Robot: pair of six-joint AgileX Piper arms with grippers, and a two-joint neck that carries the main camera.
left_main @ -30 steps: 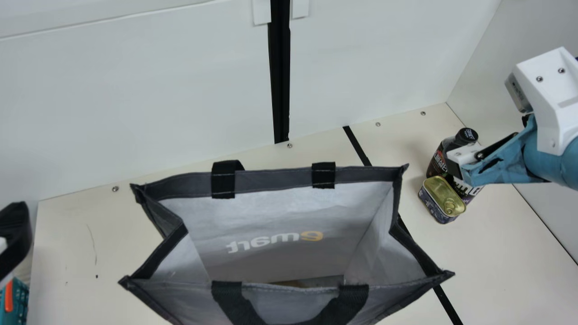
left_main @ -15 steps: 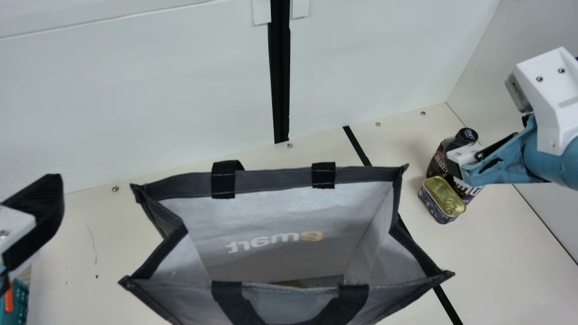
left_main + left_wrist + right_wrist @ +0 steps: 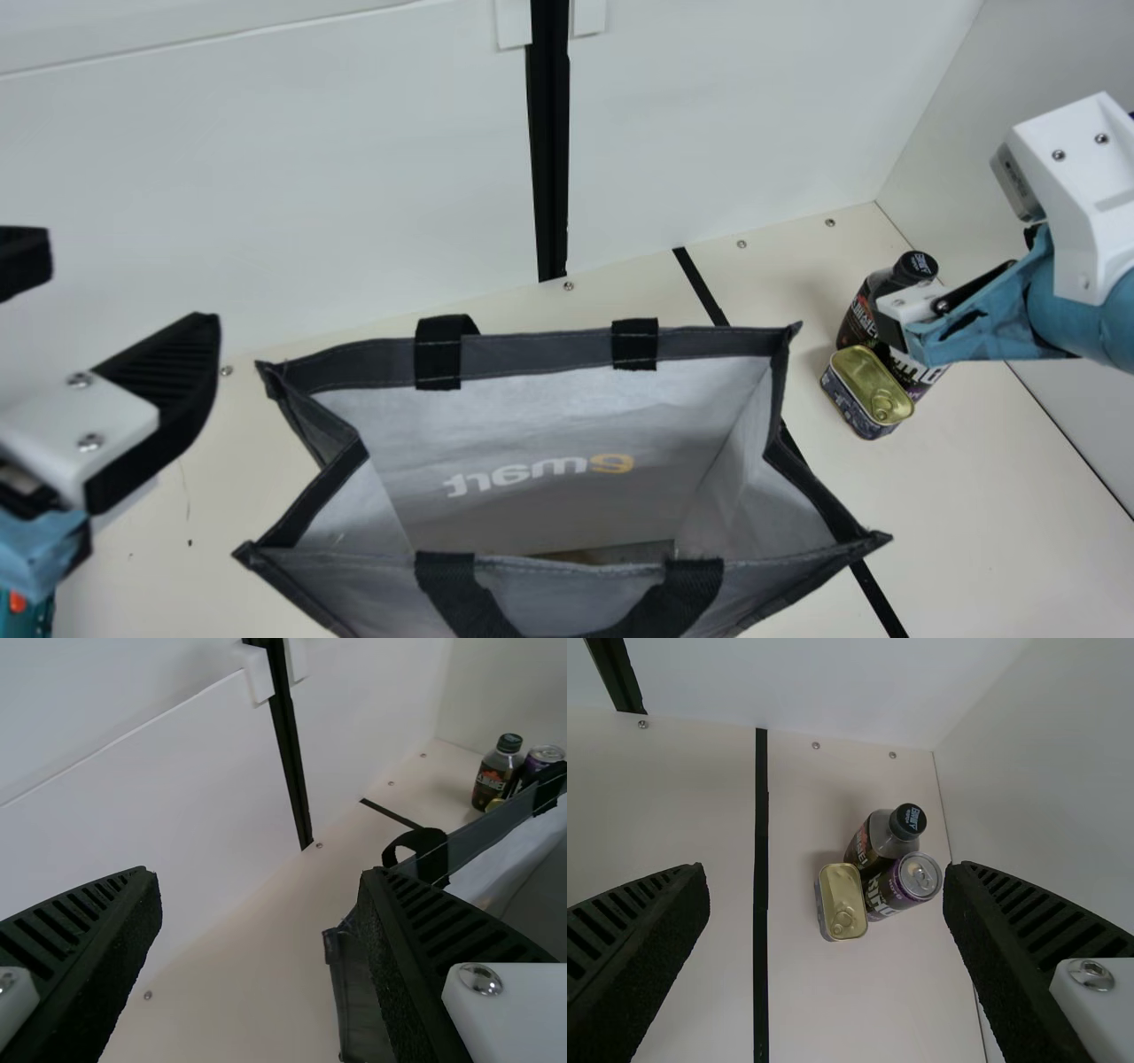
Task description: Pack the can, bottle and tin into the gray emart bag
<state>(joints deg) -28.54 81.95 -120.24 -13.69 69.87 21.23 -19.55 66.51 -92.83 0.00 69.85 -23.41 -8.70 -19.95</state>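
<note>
Bottle [image 3: 863, 843], can [image 3: 907, 881] and tin [image 3: 843, 895] sit close together on the table [image 3: 1001, 461], near its far right corner in the main view, with the right end effector [image 3: 893, 330] above them, its fingers spread wide and gripping nothing. Left of that group stands the gray emart bag [image 3: 549, 356], mouth open, and beyond its left side the left end effector [image 3: 133, 285] hangs in the air, also wide apart and holding nothing.
</note>
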